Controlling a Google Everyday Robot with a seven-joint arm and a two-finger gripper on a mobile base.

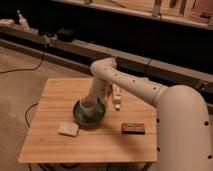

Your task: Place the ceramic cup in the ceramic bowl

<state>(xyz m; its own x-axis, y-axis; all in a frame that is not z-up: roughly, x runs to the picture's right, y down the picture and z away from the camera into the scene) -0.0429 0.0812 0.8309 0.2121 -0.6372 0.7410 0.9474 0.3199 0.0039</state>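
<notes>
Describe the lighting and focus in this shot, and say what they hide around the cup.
Camera view: dim, warm light; the background shelving is nearly black. Everything is soft and blurred. The wooden table is the brightest area, with faint sheen on the ceramic bowl. The ceramic cup sits in the bowl; the gripper at its rim merges with the pale arm.

The white arm bends at its elbow, reaching down-left, pincer point(93, 101) low.

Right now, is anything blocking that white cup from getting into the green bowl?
Nothing visible does. The ceramic cup already sits inside the ceramic bowl, with the gripper right at it. The sponge-like block lies apart on the table.
</notes>
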